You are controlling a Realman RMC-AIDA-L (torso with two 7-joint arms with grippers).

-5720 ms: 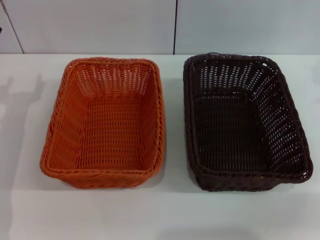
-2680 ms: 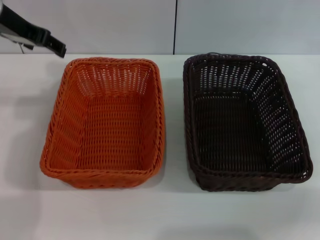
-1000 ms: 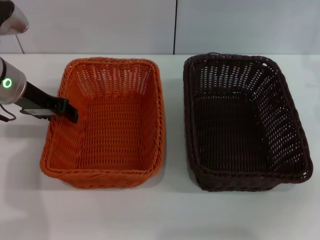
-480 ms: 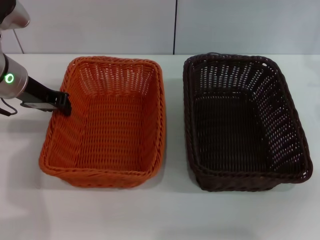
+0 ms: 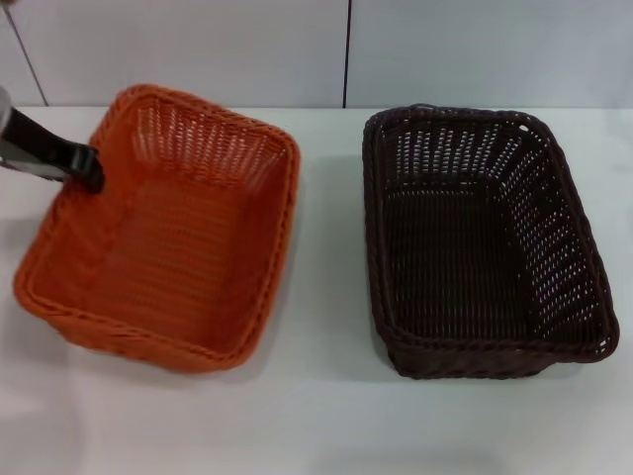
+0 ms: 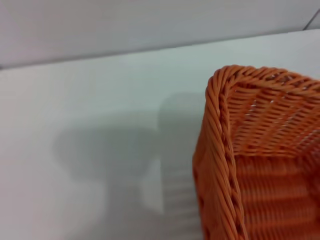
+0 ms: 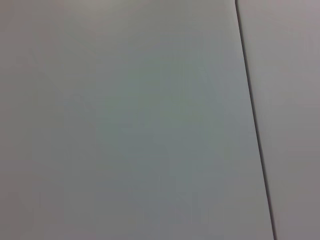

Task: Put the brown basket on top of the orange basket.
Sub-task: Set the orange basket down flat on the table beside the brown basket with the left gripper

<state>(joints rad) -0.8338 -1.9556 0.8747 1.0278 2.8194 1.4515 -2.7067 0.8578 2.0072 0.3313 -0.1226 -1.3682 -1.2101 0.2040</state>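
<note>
The orange basket [image 5: 168,257] is at the left of the white table, turned at an angle. My left gripper [image 5: 87,170] comes in from the left edge and is clamped on the basket's left rim. The left wrist view shows a corner of the orange basket [image 6: 225,150] and its braided rim close up. The brown basket [image 5: 475,247] sits flat on the table at the right, apart from the orange one. My right gripper is out of view.
The white table [image 5: 326,426] runs under both baskets, with a strip of bare surface between them and along the front. A pale wall with a dark vertical seam [image 5: 346,49] stands behind. The right wrist view shows only a plain panel.
My left gripper came in from the left and took the orange basket's left rim. The orange basket has shifted left and turned. The brown basket has not moved.
</note>
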